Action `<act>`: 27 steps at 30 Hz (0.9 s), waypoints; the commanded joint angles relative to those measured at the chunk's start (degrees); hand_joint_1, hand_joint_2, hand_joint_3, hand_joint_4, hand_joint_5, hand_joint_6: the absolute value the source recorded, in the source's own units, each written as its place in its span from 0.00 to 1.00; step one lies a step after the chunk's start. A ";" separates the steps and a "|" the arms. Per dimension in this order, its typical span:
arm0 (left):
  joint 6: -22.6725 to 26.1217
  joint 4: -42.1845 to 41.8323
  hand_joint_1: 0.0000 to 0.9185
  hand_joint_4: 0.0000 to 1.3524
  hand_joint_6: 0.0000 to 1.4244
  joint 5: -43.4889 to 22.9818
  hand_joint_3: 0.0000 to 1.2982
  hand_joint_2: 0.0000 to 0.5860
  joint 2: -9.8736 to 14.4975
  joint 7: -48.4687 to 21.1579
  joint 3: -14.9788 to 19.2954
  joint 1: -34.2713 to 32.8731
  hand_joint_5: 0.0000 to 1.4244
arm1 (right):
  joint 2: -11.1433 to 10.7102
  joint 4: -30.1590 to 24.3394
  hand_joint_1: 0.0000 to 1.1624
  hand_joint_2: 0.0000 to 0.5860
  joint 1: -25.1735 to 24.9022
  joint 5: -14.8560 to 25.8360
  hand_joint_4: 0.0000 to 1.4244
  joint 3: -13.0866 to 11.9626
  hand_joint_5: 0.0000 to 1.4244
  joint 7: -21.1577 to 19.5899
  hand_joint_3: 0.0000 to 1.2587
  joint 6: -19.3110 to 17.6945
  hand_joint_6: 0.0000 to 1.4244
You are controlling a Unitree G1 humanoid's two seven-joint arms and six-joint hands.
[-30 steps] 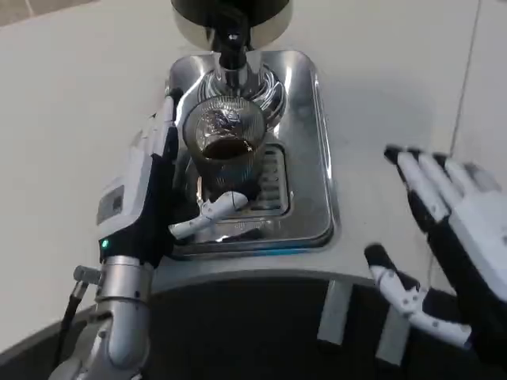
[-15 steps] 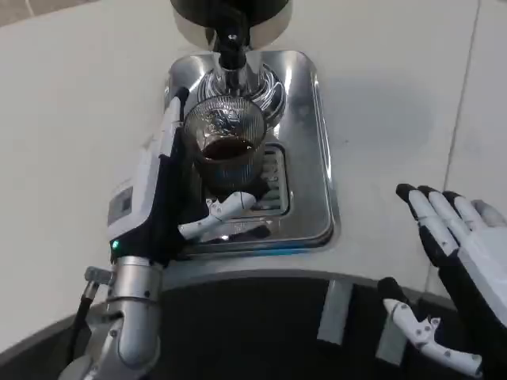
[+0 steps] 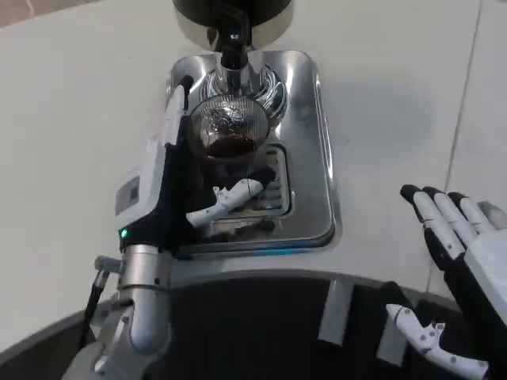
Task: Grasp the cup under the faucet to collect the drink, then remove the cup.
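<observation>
A ribbed glass cup (image 3: 230, 131) with dark drink in its bottom stands over the steel drip tray (image 3: 315, 142), right below the black faucet (image 3: 232, 46) of the dispenser. My left hand (image 3: 168, 186) reaches around the cup from the left, fingers along its left side and the thumb (image 3: 231, 198) curled across its front near the base, but it doesn't grip the cup yet. Off to the lower right, beyond the tray, my right hand (image 3: 459, 257) hovers with its fingers spread and holds nothing.
The dispenser's dark round body (image 3: 232, 9) rises at the top edge behind the faucet. A slotted grate (image 3: 276, 190) lies in the tray's near half. White tabletop (image 3: 71, 119) spreads on both sides; a dark rounded edge (image 3: 261, 317) runs along the front.
My left hand has slid forward and closed a little around the cup, which now sits slightly nearer the faucet. My right hand has drawn back toward the lower right.
</observation>
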 commanded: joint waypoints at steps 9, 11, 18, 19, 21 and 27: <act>3.29 5.15 0.54 0.24 0.60 -0.10 0.20 0.13 -1.52 3.61 -0.92 -3.61 0.46 | 1.42 0.87 0.20 0.78 -2.65 -0.83 0.00 0.98 0.00 2.22 0.00 2.63 0.00; 3.65 6.10 0.55 0.38 0.72 -0.43 0.32 0.14 -2.36 4.32 -0.88 -4.39 0.55 | 1.27 1.22 0.19 0.78 -3.34 -0.65 0.00 0.81 0.00 2.44 0.00 3.09 0.00; 2.35 8.80 0.67 0.81 1.00 -2.17 0.73 0.19 -4.97 5.59 -0.38 -6.09 0.90 | 1.33 0.37 0.19 0.78 -4.19 -1.32 0.00 0.74 0.00 3.72 0.00 4.55 0.00; 2.16 8.93 0.69 0.83 1.00 -2.49 0.75 0.19 -5.21 5.66 -0.29 -6.11 0.92 | 1.50 0.10 0.19 0.78 -4.15 -1.55 0.00 0.86 0.00 3.99 0.00 4.80 0.00; 1.79 9.23 0.71 0.87 1.00 -3.24 0.79 0.19 -5.55 5.46 -0.18 -6.19 0.94 | 1.81 -0.45 0.19 0.78 -4.07 -2.07 0.00 1.24 0.00 4.52 0.00 5.17 0.00; 0.78 8.96 0.77 0.90 1.00 -3.90 0.85 0.17 -5.45 5.52 -0.09 -5.84 0.95 | 2.63 -1.48 0.19 0.78 -3.61 -3.00 0.00 2.19 0.00 5.45 0.00 5.44 0.00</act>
